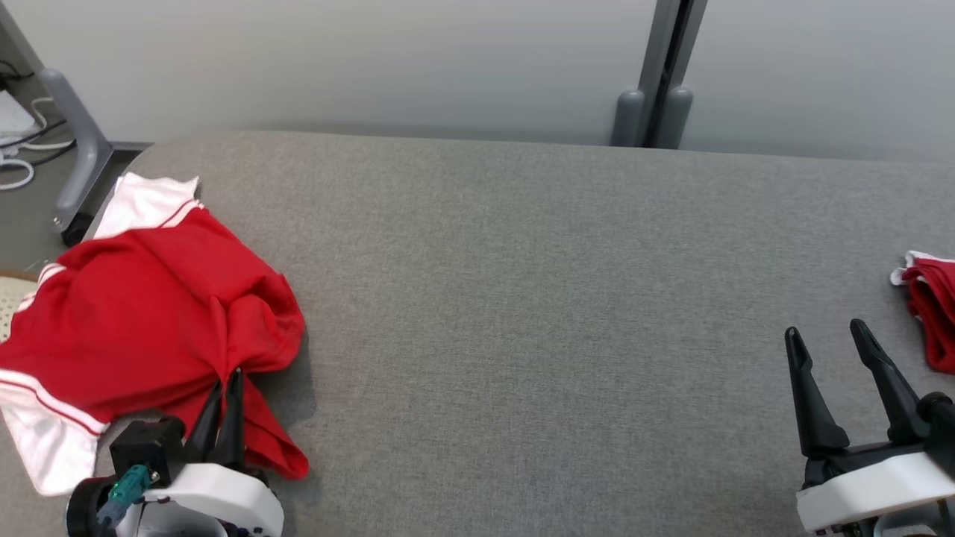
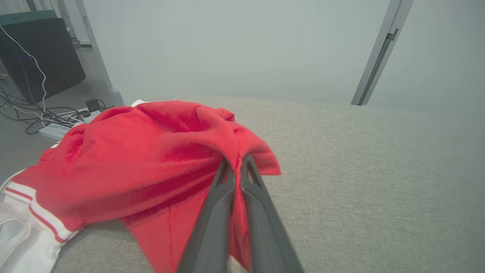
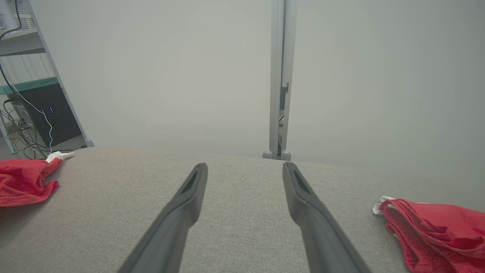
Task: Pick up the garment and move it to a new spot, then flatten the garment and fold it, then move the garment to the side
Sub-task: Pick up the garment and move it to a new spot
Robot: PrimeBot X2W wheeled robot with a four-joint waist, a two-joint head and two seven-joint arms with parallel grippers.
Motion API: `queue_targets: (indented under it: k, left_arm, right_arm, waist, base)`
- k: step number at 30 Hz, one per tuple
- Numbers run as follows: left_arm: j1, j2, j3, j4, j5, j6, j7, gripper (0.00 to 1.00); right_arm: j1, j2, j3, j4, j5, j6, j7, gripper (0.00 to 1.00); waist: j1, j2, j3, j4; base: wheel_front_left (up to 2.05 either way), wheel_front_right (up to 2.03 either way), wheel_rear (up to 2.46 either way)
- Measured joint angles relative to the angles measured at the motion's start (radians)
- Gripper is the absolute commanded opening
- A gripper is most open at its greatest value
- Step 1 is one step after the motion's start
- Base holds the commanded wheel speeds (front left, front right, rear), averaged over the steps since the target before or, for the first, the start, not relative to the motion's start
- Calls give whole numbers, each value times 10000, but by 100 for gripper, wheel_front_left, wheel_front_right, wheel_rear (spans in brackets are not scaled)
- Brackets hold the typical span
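A crumpled red garment (image 1: 149, 321) with white trim lies at the left end of the grey table (image 1: 537, 298). My left gripper (image 1: 227, 375) is shut on a fold of its near right edge, and the cloth bunches up toward the fingertips. In the left wrist view the fingers (image 2: 212, 220) pinch the garment (image 2: 144, 159), which rises into a peak at my left gripper (image 2: 237, 159). Over bare table at the lower right, my right gripper (image 1: 827, 335) stands open. The right wrist view shows my right gripper (image 3: 244, 167) wide apart with nothing between its fingers, and the garment (image 3: 22, 182) at far left.
A second red and white garment (image 1: 929, 298) lies at the table's right edge, seen also as a red heap (image 3: 435, 227) in the right wrist view. A grey post (image 1: 656, 89) stands behind the table. A grey frame leg (image 1: 78, 149) and cables (image 2: 34, 113) are on the floor at left.
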Motion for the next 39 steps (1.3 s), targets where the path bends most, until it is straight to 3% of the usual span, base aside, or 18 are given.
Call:
queue_targets:
  k: [8, 17, 31, 39]
  left_arm:
    - [1254, -4, -336, -2318, 90, 502, 788, 0]
    - [361, -144, -1030, -3114, 443, 303, 1087, 0]
    - [-3933, -1329, -2439, -2000, 1181, -748, 807, 0]
    - [-4582, -1720, -3166, -288, 1001, -1091, 708, 3]
  right_arm:
    - [215, 198, 25, 142, 8, 0, -90, 100]
    - [86, 274, -44, 113, 173, 0, -58, 100]
    - [-744, 343, 128, 621, 600, 0, -594, 100]
    - [-962, 382, 86, 943, 763, 0, -901, 100]
  waist:
    - [0, 0, -605, -663]
    - [0, 0, -304, -1278]
    - [0, 0, 1158, -3051]
    - [0, 0, 2012, -3757]
  base:
    - [0, 0, 0]
    - [0, 0, 0]
    - [0, 0, 0]
    - [0, 0, 0]
